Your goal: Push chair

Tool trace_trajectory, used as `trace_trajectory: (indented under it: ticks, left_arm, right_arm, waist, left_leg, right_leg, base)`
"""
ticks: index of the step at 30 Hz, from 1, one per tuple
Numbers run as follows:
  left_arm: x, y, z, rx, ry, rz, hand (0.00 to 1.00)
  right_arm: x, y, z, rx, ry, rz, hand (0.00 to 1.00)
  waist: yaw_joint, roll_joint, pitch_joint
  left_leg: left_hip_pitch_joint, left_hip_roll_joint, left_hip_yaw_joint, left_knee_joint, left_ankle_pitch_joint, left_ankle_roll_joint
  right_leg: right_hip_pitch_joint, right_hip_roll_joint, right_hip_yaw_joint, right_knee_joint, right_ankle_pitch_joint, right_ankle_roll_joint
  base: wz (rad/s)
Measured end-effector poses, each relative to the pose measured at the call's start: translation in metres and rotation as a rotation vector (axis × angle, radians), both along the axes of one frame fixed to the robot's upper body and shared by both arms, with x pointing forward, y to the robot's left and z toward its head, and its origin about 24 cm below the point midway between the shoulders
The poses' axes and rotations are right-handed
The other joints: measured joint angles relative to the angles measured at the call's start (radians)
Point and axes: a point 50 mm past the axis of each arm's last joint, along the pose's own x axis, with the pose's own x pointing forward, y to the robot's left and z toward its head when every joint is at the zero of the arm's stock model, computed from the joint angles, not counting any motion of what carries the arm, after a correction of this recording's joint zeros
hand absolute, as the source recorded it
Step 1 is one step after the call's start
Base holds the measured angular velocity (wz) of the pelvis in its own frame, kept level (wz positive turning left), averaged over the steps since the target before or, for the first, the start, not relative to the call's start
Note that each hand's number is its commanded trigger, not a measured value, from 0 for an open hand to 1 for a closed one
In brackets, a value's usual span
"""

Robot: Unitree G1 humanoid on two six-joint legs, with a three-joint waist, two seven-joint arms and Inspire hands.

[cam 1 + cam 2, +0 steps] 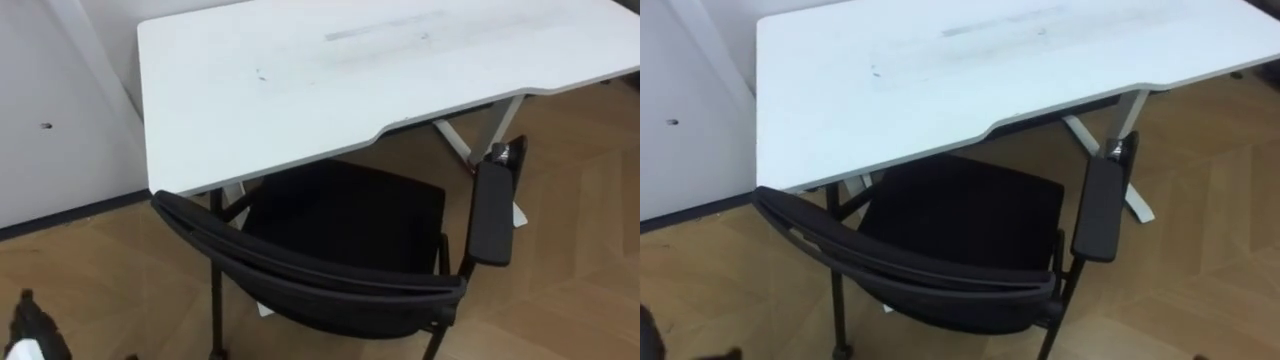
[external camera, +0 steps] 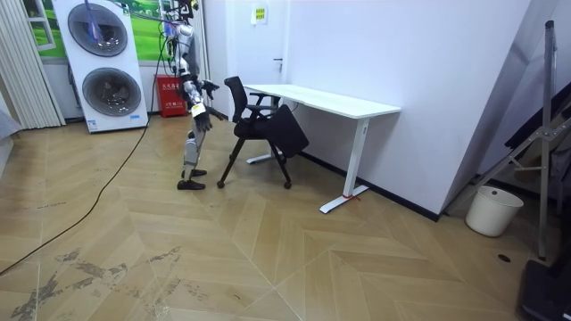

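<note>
Your left hand (image 1: 35,332) sits closest, at the lower left corner of the left eye view, dark with its white tag, apart from the chair; you cannot tell from here whether its fingers are spread or curled. Just beyond it comes the chair (image 1: 340,240), black, with its curved backrest (image 1: 300,272) turned toward you and tilted across the view. Its seat (image 1: 350,215) reaches forward so that the far edge lies under the scooped front edge of the table (image 1: 380,70). On your right side the chair's padded armrest (image 1: 492,212) stands beside the seat, its far end near the table's edge. Under the tabletop you can see a white table leg (image 1: 455,140) on the wooden herringbone floor (image 1: 580,250). To your left a pale wall (image 1: 60,120) with a dark skirting (image 1: 70,212) runs beside the table. In the room view you stand upright just behind the chair, on the room view's left, arms held toward it but too small to tell the right hand's fingers. Behind you stand two stacked white machines (image 2: 103,62) and a red cabinet (image 2: 169,94); well off on the room view's right is a white bucket (image 2: 493,210).
</note>
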Motion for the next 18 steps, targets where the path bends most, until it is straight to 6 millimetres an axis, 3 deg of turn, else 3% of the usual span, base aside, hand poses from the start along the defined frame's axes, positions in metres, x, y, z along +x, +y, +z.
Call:
trace_trajectory:
  ticks: [3, 8, 14, 18]
  left_arm:
    - [-0.025, -0.004, -0.021, -0.076, 0.159, 0.047, 0.0]
    - [-0.053, -0.009, -0.039, -0.175, 0.361, 0.082, 0.0]
    - [-0.05, -0.02, -0.049, -0.282, 0.478, 0.019, 0.0]
    - [-0.039, -0.027, -0.053, -0.345, 0.524, -0.043, 0.0]
  right_arm:
    - [-0.015, 0.011, -0.012, 0.127, 0.106, 0.056, 0.0]
    - [-0.005, 0.022, -0.021, 0.289, 0.142, 0.187, 0.0]
    - [0.022, 0.044, -0.03, 0.473, 0.147, 0.388, 0.0]
    - [0.034, 0.057, -0.032, 0.577, 0.126, 0.454, 0.0]
  waist:
    - [-0.017, -0.007, -0.0021]
    - [-0.016, -0.011, 0.0026]
    - [0.005, -0.018, 0.0031]
    - [-0.001, -0.026, 0.0034]
  left_leg:
    - [0.001, -0.002, -0.002, 0.005, 0.0, 0.0]
    - [0.0, 0.001, 0.006, 0.01, -0.001, -0.002]
    - [-0.01, 0.0, 0.008, 0.021, -0.001, -0.002]
    - [-0.028, -0.001, -0.018, 0.046, -0.003, 0.0]
  right_leg:
    - [0.006, -0.001, -0.005, -0.015, 0.0, 0.0]
    - [0.005, 0.0, -0.011, -0.015, 0.0, 0.0]
    - [0.005, -0.003, -0.013, -0.015, 0.0, 0.0]
    - [0.009, -0.005, -0.047, -0.015, 0.0, 0.0]
  base:
    - [0.0]
    - [-0.06]
    - [0.0]
    - [0.19]
